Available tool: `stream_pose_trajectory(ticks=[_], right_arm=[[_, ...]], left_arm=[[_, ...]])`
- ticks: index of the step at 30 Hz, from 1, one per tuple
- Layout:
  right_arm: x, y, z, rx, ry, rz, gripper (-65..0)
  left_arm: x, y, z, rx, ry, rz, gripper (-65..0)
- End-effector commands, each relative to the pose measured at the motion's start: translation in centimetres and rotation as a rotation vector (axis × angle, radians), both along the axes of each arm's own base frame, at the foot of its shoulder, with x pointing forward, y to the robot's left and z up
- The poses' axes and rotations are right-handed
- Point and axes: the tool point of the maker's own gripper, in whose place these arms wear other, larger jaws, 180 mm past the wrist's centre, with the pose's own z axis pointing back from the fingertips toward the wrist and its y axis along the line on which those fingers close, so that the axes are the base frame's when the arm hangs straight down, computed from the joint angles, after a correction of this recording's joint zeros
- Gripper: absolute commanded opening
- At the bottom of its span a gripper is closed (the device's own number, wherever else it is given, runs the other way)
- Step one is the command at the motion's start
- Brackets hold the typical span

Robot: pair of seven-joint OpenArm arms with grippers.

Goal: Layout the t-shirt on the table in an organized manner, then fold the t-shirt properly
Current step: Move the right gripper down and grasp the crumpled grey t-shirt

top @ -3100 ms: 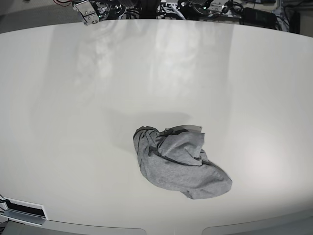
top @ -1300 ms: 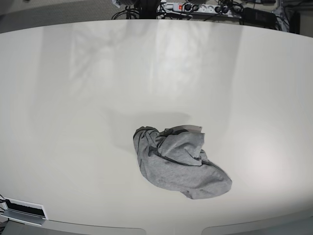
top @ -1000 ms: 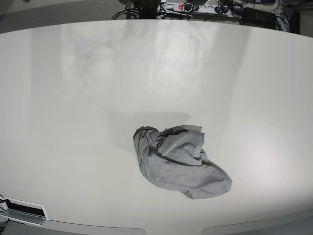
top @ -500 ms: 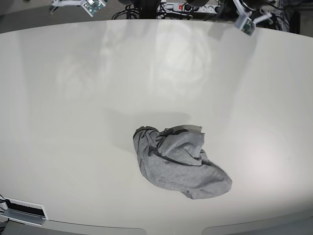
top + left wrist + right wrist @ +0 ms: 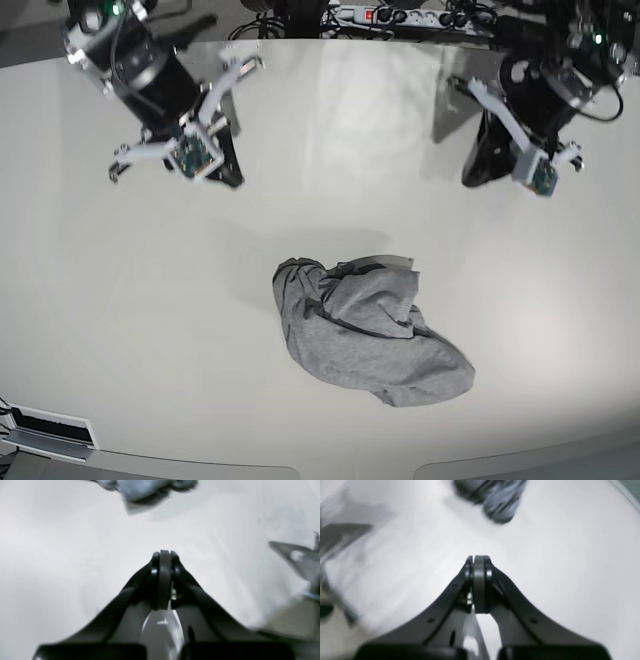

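Note:
The grey t-shirt (image 5: 365,330) lies crumpled in a heap on the off-white table (image 5: 130,300), a little right of centre and toward the near edge. My right gripper (image 5: 228,178) hovers at the far left, shut and empty, well short of the cloth. My left gripper (image 5: 472,178) hovers at the far right, also shut and empty. In the left wrist view the shut gripper (image 5: 162,555) points at the t-shirt (image 5: 145,487), blurred at the top edge. The right wrist view shows its shut gripper (image 5: 478,558) with the t-shirt (image 5: 495,497) ahead.
A power strip (image 5: 400,15) and cables sit behind the table's far edge. A white fixture with a dark slot (image 5: 45,428) is at the near left corner. The table's curved front edge (image 5: 350,468) runs just below the shirt.
Both arms have swung down from the far edge into view over the table, toward the shirt. The shirt has not moved. Both grippers stay shut.

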Motion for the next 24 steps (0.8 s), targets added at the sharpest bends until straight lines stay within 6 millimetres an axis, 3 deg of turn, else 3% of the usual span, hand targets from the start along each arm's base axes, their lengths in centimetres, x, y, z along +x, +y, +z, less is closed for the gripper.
stream_pose_trajectory(ticks=[1, 8, 11, 12, 15, 17, 21, 24], right_arm=[[1.4, 0.6, 1.0, 0.049, -0.050, 0.020, -65.0], [8.9, 3.5, -1.4, 0.139, -0.016, 0.135, -65.0], [12.1, 5.0, -2.8, 0.164, 0.023, 0.124, -65.0], [13.0, 5.6, -3.3, 0.175, 0.041, 0.122, -62.4], [15.6, 6.8, -5.0, 0.193, 0.104, 0.107, -43.3], [16.9, 7.3, -6.3, 0.192, 0.153, 0.098, -34.2], [18.9, 6.2, -9.2, 0.090, 0.221, 0.061, -31.9], [19.9, 5.1, -9.6, 0.023, 0.215, 0.040, -28.9]], left_arm=[[1.1, 0.0, 0.5, -0.010, -0.032, -0.011, -65.0], [3.9, 1.9, -4.9, 0.026, 0.070, -0.030, -65.0], [5.8, 2.9, -6.1, 0.038, 0.079, -0.018, -65.0], [6.4, 3.1, -6.3, 0.040, 0.079, -0.020, -65.0], [8.3, 3.3, -6.2, 0.042, 0.067, -0.038, -65.0], [9.5, 3.9, -5.8, 0.050, 0.053, -0.025, -65.0], [10.7, 4.9, -4.9, 0.076, 0.032, -0.021, -65.0], [10.9, 5.7, -4.6, 0.098, 0.028, -0.021, -65.0]])
